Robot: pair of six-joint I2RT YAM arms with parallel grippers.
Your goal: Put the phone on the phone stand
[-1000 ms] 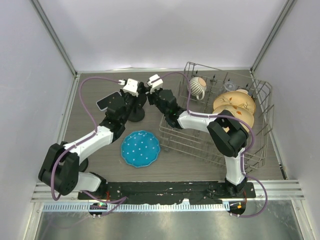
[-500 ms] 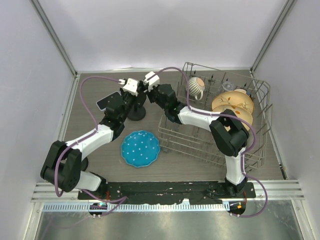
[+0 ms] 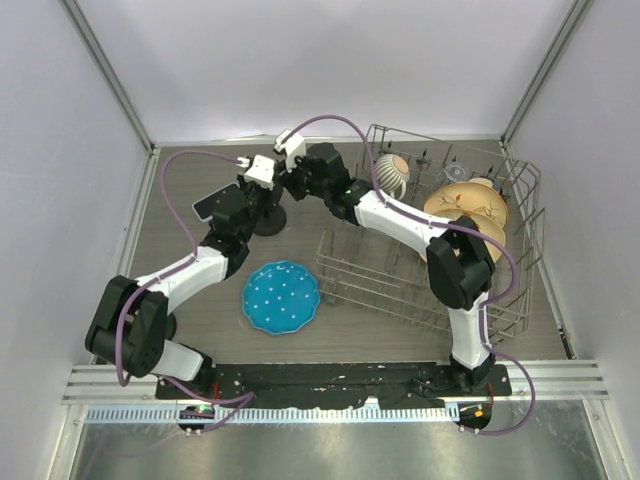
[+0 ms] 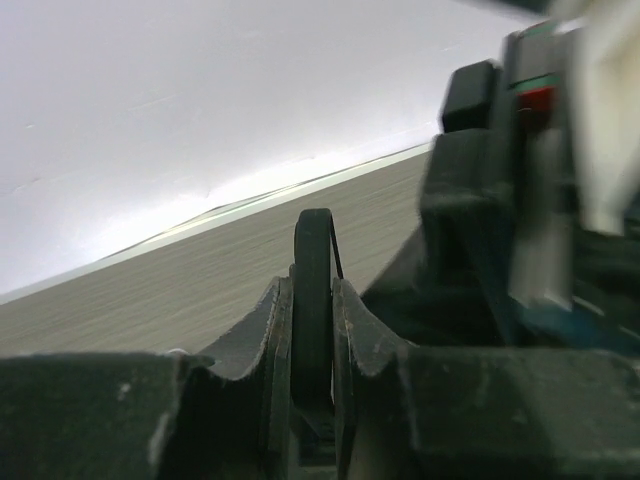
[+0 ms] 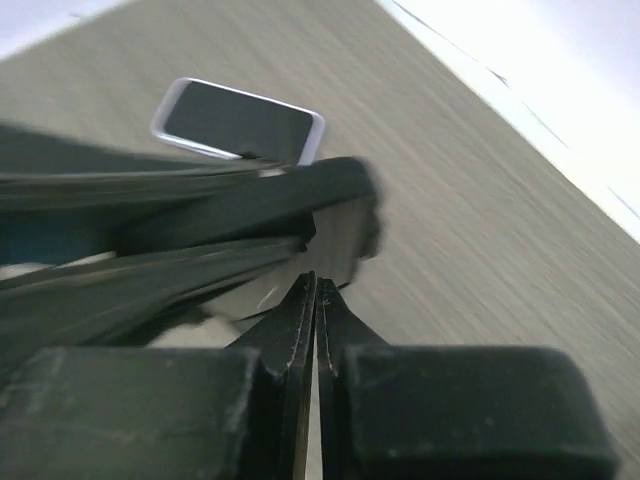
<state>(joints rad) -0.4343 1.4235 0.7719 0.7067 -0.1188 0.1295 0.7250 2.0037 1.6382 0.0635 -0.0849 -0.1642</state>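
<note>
The phone (image 3: 208, 205), black with a pale rim, lies flat on the table at the far left, screen up; the right wrist view shows the phone (image 5: 240, 122) past the stand. The black phone stand (image 3: 269, 224) rests on its round base beside it. My left gripper (image 3: 262, 196) is shut on the stand's thin upright plate (image 4: 312, 290), edge-on between the jaws. My right gripper (image 3: 291, 184) is shut with nothing in it, right next to the stand's upper part (image 5: 255, 208). The right arm's dark body (image 4: 520, 200) fills the right side of the left wrist view.
A blue speckled plate (image 3: 281, 297) lies in front of the stand. A wire dish rack (image 3: 430, 275) holds a striped cup (image 3: 392, 176) and tan plates (image 3: 470, 208) on the right. Grey walls enclose the table at the back and sides.
The right arm has turned a little beside the top of the stand, and its jaws have closed fully. The left gripper has kept its hold on the stand.
</note>
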